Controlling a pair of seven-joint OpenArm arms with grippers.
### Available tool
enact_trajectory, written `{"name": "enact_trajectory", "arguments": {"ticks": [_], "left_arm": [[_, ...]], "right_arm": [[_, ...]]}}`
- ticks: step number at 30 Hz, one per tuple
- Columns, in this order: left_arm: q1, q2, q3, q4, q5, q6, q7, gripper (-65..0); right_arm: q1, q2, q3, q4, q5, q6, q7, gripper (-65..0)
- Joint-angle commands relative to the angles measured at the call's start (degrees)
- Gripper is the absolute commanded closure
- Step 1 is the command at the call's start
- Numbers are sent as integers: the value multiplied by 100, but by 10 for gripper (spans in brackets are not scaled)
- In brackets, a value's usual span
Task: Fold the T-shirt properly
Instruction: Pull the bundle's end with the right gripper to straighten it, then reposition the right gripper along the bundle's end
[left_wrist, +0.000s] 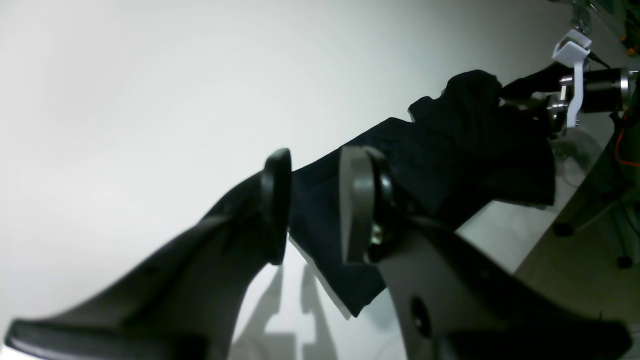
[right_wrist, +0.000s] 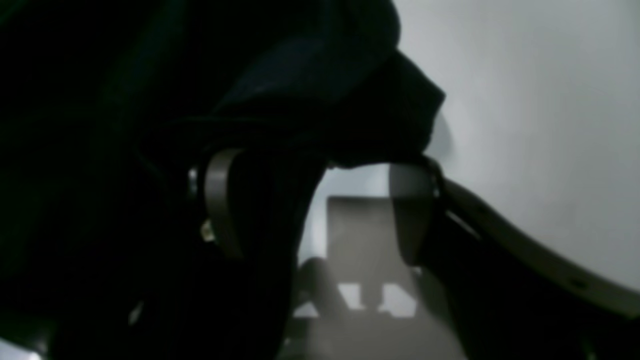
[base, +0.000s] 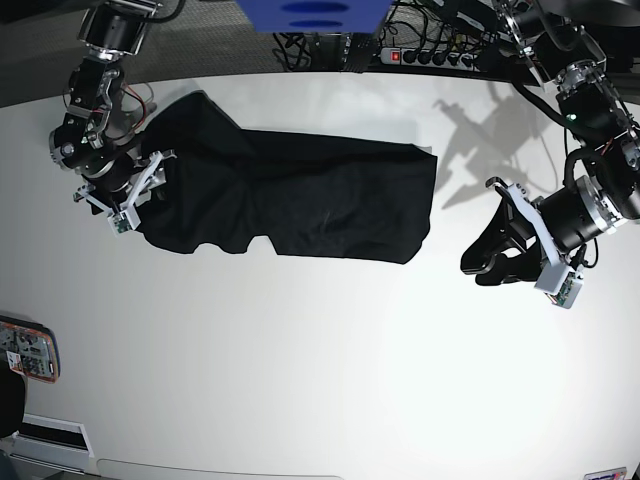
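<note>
Fingers of the left gripper (left_wrist: 315, 205) fill the left wrist view, parted with a plain gap between the pads and nothing between them; beyond the tips, well apart and not touching, lies the T-shirt (left_wrist: 450, 155), a long dark band on the white table (left_wrist: 150, 100), its near corner just past and below the fingertips, its far end bunched up against the right arm (left_wrist: 590, 90). Seen from the right wrist, black cloth of the T-shirt (right_wrist: 280, 85) crowds over and around the right gripper (right_wrist: 315, 205): jaws spread, fabric heaped against the left finger and draped over both tips, bare table showing through the gap, so spread wide and not clearly pinching anything; hard to tell whether any layer sits between the pads, given the darkness. From the base view, T-shirt (base: 300, 190) stretched across the table (base: 300, 380), right gripper (base: 135, 185) pressed into its crumpled sleeve end, left gripper (base: 490, 262) hanging off to the side of the opposite edge, clear of the cloth. Risks from here, as a judgement: closing the right jaws on the heap could catch several layers at once or only a loose wrinkle, dragging the bunch into a worse lump instead of a clean fold; thin soft cotton could also slip out mid-lift. With the left gripper holding nothing, a one-sided pull would skew the whole shirt across the table.
</note>
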Motion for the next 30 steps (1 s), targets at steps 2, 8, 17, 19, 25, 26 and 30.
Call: {"name": "enact_trajectory", "arguments": {"ticks": [2, 8, 17, 19, 25, 26, 30], "left_arm": [[-88, -69, -25, 74, -93, -3, -58, -167], [-71, -69, -25, 74, -93, -3, -58, -167], [-88, -69, -25, 74, -93, -3, -58, -167], [-97, -69, -25, 74, -93, 6, -58, -167], [-97, -69, -25, 74, -93, 6, -58, -167], [-97, -69, -25, 74, -93, 6, -58, -167], [-115, -69, -25, 74, -93, 6, -58, -167]], "right_arm": [[-9, 5, -95, -9, -80, 93, -155, -299], [35, -4, -139, -17, -80, 93, -199, 0], [52, 22, 222, 35, -98, 93, -612, 0], [290, 22, 441, 53, -107, 93, -683, 0], [1037, 66, 503, 70, -116, 93, -1017, 0], [1037, 145, 485, 132, -116, 93, -1043, 0], [1054, 198, 477, 457, -116, 93, -1281, 0]]}}
